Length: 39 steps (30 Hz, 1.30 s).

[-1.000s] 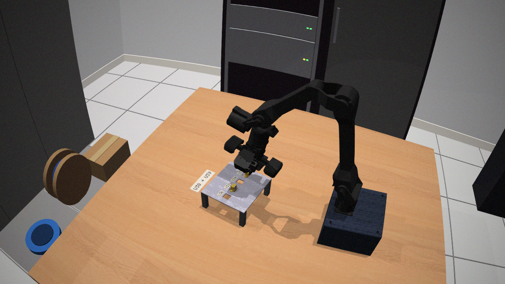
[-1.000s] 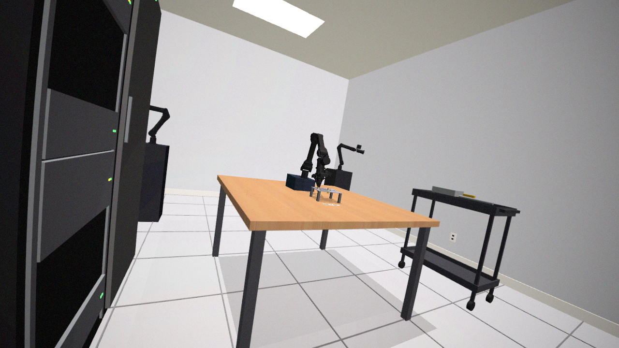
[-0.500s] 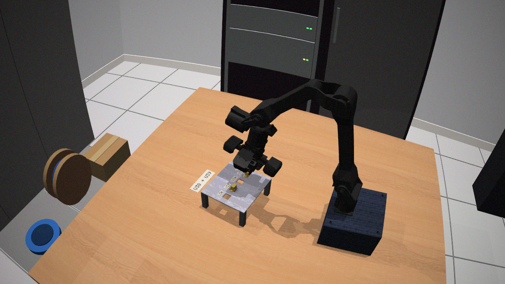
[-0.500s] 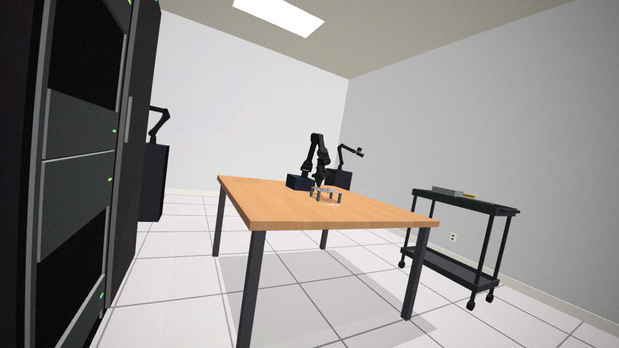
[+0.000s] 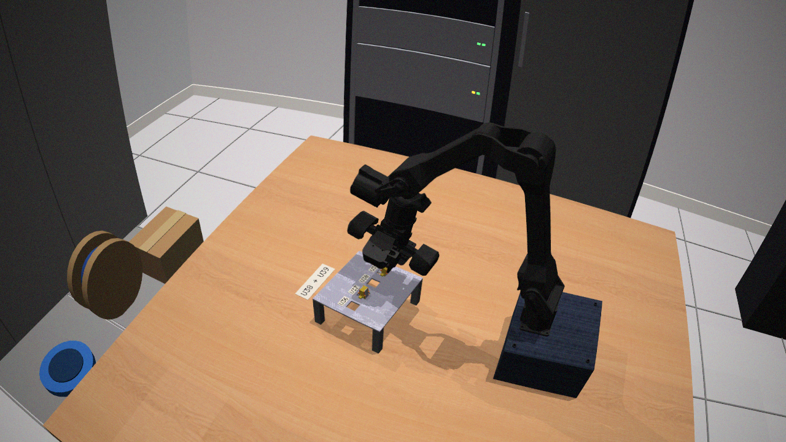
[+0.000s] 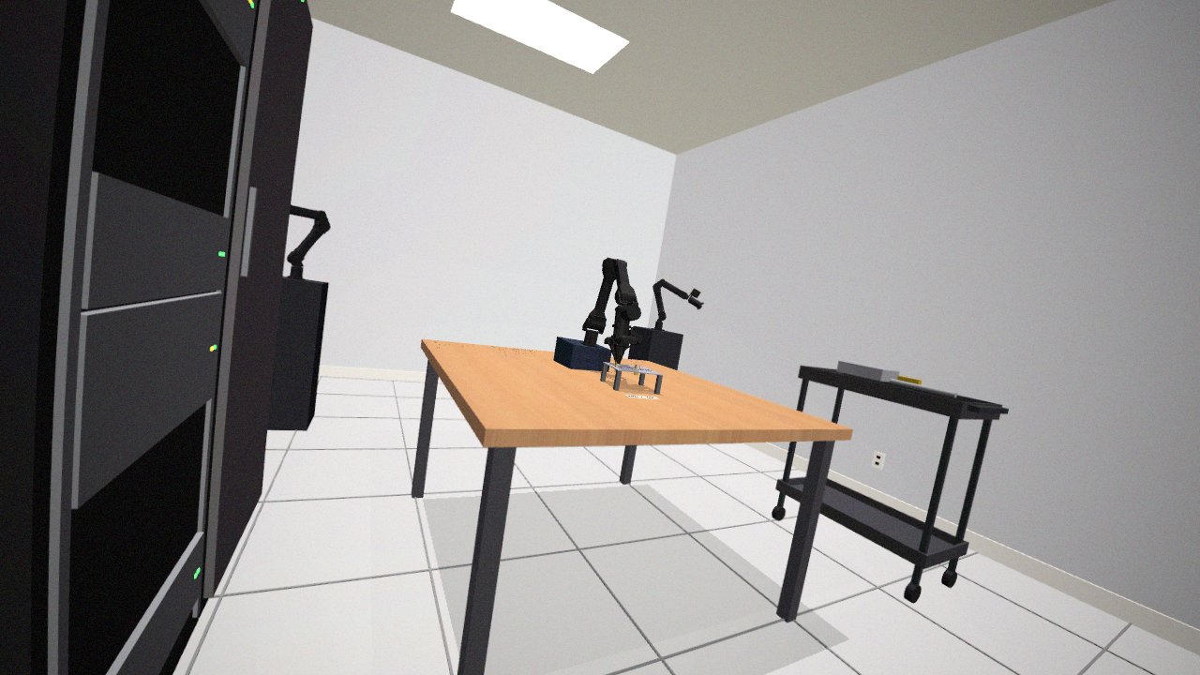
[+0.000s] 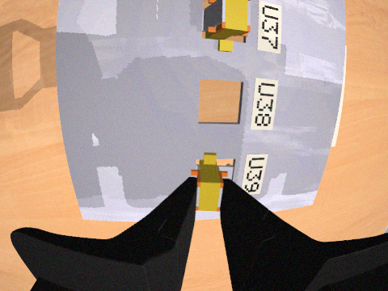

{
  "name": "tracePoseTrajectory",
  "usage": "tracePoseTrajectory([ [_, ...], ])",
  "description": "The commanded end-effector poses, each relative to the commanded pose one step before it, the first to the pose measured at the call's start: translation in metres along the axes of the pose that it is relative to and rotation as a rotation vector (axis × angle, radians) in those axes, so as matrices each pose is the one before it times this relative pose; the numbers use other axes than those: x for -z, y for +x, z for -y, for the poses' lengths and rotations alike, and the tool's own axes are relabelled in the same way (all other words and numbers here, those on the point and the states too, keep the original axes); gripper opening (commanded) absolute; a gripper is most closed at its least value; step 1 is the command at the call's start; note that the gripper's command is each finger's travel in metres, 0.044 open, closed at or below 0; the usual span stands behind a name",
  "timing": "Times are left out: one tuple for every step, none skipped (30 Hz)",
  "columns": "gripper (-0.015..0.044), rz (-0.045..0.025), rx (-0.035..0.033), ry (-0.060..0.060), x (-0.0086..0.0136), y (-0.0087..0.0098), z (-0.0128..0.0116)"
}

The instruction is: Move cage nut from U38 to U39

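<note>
Gripper (image 5: 389,269) (image 6: 618,363) (image 7: 208,186) is nearly closed, fingers pinching the yellow cage nut (image 5: 383,271) (image 7: 208,196) from 9 and 3 o'clock in the wrist view. That nut's right at the U39 hole (image 7: 230,171), with a bit of opening still peeking out around its 12 to 2 o'clock side. Can't tell if it's clipped in square, or what the wings are doing under the rail plate (image 5: 393,307) (image 6: 650,370) (image 7: 133,121). The U38 hole (image 5: 374,282) (image 7: 221,101) is vacant, up at 12 o'clock from the held nut, and the other nut (image 5: 363,291) (image 7: 235,16) sits past it by U37. In the top view, the navy base block (image 5: 582,329) (image 6: 570,352) is between 3 and 4 o'clock from the plate.
</note>
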State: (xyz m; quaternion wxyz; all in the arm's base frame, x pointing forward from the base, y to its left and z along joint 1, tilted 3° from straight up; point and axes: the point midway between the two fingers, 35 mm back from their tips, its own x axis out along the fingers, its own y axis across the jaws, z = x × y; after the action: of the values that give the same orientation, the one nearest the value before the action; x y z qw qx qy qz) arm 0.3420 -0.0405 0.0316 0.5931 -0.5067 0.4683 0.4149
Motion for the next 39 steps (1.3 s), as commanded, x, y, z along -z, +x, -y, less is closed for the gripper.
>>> tracePoseTrajectory([
  [0.0033, -0.0023, -0.00389, -0.0037, 0.00044, 0.00119, -0.00014],
  [0.0033, -0.00001, -0.00128, 0.0, 0.0, 0.00005, 0.00004],
  [0.0033, -0.00002, -0.0016, 0.0, 0.0, 0.00006, 0.00005],
  [0.0033, -0.00002, -0.00194, 0.0, 0.0, 0.00007, 0.00006],
  [0.0033, -0.00002, -0.00215, 0.0, 0.0, 0.00008, 0.00007],
  [0.0033, -0.00002, -0.00219, 0.0, 0.0, 0.00008, 0.00007],
  [0.0033, -0.00002, -0.0022, 0.0, 0.0, 0.00008, 0.00007],
  [0.0033, -0.00002, -0.0022, 0.0, 0.0, 0.00008, 0.00007],
  [0.0033, -0.00002, -0.00182, 0.0, 0.0, 0.00007, 0.00006],
  [0.0033, -0.00001, -0.0011, 0.0, 0.0, 0.00004, 0.00003],
  [0.0033, 0.0, -0.00037, 0.0, 0.0, 0.00001, 0.00001],
  [0.0033, 0.0, 0.0, 0.0, 0.0, 0.0, 0.0],
  [0.0033, 0.0, 0.0, 0.0, 0.0, 0.00005, -0.00004],
  [0.0033, 0.0, -0.00001, 0.0, -0.00001, 0.0001, -0.00008],
  [0.0033, 0.0, -0.00001, 0.0, -0.00001, 0.00016, -0.00013],
  [0.0033, 0.0, 0.0, 0.0, 0.0, 0.00007, -0.00006],
  [0.0033, 0.0, 0.0, 0.0, 0.0, 0.0, 0.0],
  [0.0033, 0.0, 0.0, 0.0, 0.0, 0.0, 0.0],
  [0.0033, 0.0, 0.0, 0.0, 0.0, 0.0, 0.0],
  [0.0033, -0.00006, 0.00003, 0.0, 0.0, 0.00005, 0.0],
  [0.0033, -0.00004, -0.00001, 0.0, 0.0, 0.0001, 0.00004],
  [0.0033, 0.0, -0.00033, 0.0, 0.0, 0.0, 0.00001],
  [0.0033, 0.0, -0.00066, 0.0, 0.0, 0.00001, 0.00003],
  [0.0033, 0.0, -0.00096, 0.0, 0.0, 0.00001, 0.00004],
  [0.0033, 0.0, -0.00127, 0.0, 0.0, 0.00001, 0.00006],
  [0.0033, 0.0, -0.00158, 0.0, 0.0, 0.00002, 0.00007],
  [0.0033, 0.0, -0.00186, 0.0, 0.0, 0.00002, 0.00008],
  [0.0033, 0.0, -0.00199, 0.0, 0.0, 0.00002, 0.00009],
  [0.0033, 0.0, -0.00201, 0.0, 0.0, 0.00002, 0.00009],
  [0.0033, 0.0, -0.00201, 0.0, 0.0, 0.00002, 0.00009],
  [0.0033, 0.0, -0.00201, 0.0, 0.0, 0.00002, 0.00009],
  [0.0033, 0.0, -0.00201, 0.0, 0.0, 0.00002, 0.00009],
  [0.0033, 0.0, -0.00201, 0.0, 0.0, 0.00002, 0.00009],
  [0.0033, 0.0, -0.00201, 0.0, 0.0, 0.00002, 0.00009],
  [0.0033, 0.0, -0.00201, 0.0, 0.0, 0.00002, 0.00009],
  [0.0033, 0.0, -0.00201, 0.0, 0.0, 0.00002, 0.00009],
  [0.0033, 0.0, -0.00201, 0.0, 0.0, 0.00001, 0.00009],
  [0.0033, 0.0, -0.00201, 0.0, 0.0, 0.00001, 0.00009],
  [0.0033, 0.0, -0.00201, 0.0, 0.0, 0.00001, 0.00009],
])
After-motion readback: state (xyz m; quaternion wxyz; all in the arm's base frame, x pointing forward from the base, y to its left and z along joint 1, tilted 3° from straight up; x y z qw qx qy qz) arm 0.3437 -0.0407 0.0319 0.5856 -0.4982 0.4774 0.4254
